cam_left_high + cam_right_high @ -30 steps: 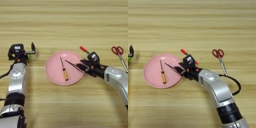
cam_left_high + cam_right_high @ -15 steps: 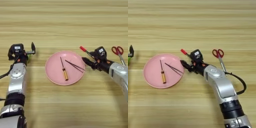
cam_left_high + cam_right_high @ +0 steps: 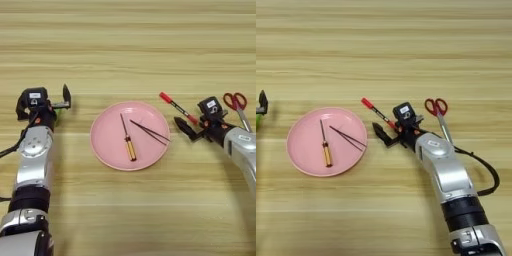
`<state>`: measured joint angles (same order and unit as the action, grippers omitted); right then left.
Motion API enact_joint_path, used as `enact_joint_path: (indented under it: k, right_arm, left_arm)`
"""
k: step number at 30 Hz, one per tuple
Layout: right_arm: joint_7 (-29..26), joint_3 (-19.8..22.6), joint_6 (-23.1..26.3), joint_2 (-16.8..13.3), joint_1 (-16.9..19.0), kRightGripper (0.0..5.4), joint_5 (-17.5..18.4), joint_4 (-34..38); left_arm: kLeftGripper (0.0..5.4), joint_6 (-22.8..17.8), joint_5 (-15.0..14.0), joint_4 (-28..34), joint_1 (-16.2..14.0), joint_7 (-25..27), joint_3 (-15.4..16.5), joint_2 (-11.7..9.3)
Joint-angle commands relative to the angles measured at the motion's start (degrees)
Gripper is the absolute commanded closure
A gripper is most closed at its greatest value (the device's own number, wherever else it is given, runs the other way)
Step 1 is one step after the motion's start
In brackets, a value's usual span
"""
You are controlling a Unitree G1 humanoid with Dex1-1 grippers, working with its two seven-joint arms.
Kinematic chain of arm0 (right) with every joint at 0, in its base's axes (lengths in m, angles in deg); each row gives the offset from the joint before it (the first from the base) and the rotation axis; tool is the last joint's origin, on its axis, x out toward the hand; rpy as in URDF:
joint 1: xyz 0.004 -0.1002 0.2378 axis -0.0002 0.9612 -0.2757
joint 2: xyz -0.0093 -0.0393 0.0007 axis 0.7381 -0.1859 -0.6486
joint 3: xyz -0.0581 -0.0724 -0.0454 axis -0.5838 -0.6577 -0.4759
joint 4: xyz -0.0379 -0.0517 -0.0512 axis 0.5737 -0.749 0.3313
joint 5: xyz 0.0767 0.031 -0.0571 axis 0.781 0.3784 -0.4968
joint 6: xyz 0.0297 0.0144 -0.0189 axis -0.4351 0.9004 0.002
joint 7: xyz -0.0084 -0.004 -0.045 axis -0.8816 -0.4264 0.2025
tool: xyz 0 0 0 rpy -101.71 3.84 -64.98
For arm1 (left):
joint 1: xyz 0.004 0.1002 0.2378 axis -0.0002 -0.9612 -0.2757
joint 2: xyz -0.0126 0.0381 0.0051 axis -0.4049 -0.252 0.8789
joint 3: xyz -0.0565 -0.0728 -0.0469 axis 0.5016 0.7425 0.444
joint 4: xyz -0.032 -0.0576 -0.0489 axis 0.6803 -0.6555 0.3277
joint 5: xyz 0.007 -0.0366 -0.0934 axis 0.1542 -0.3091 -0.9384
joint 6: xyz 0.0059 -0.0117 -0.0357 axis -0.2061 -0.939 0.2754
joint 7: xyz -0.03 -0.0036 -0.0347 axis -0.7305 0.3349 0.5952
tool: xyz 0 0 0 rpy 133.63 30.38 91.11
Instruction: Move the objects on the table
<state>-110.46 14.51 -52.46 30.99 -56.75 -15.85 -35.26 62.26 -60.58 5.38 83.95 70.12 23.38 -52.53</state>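
Now that the two black sticks (image 3: 150,131) lie on the pink plate (image 3: 107,145), the right end effector (image 3: 189,131) has let them go and pulled back toward the right edge of the surface (image 3: 130,45). A second ago it was over the plate's right rim; now it sits just past that rim, beside the red-capped pen (image 3: 176,106). Its two black fingers are spread apart and hold nothing. That looks like one more thing put away, with more left to move.

The little screwdriver (image 3: 127,140) with the amber handle lies on the plate too, just left of the sticks. The pen lies on the bare wood, near the plate's upper right side. The red scissors (image 3: 237,106) lie further out, close to the right edge.

The right arm reaches in from the lower right, bent low, pointing left at the plate. The left end effector (image 3: 64,97) stays parked near the left edge, well apart from the plate, fingers apart and empty.
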Motion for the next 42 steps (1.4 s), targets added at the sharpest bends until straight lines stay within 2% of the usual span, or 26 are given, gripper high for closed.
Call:
enact_joint_path:
  k: [1,14,22,36,42]
  right_arm:
    - [-0.2,0.9,-1.13,-0.37,-1.07,0.08,-0.28,-0.7]
    - [-0.49,1.33,-2.97,-0.04,-2.04,0.03,-0.22,-4.68]
    - [-2.09,2.95,-5.82,0.84,-4.45,0.03,1.24,-11.22]
    - [-4.0,3.0,-11.54,1.8,-7.2,0.03,0.09,-20.53]
    - [-4.98,2.65,-12.48,2.15,-7.73,0.03,-0.41,-23.6]
  left_arm:
    - [0.0,-0.64,-0.03,-0.3,0.4,-0.06,0.0,0.04]
    - [0.0,-0.62,0.04,-0.16,0.25,-0.14,-0.05,0.11]
    - [0.0,-0.59,0.03,-0.17,0.2,-0.15,-0.02,0.09]
    - [0.0,-0.59,-0.03,-0.14,0.12,-0.1,0.07,0.01]
    - [0.0,-0.6,-0.07,-0.16,0.15,-0.15,0.14,0.01]
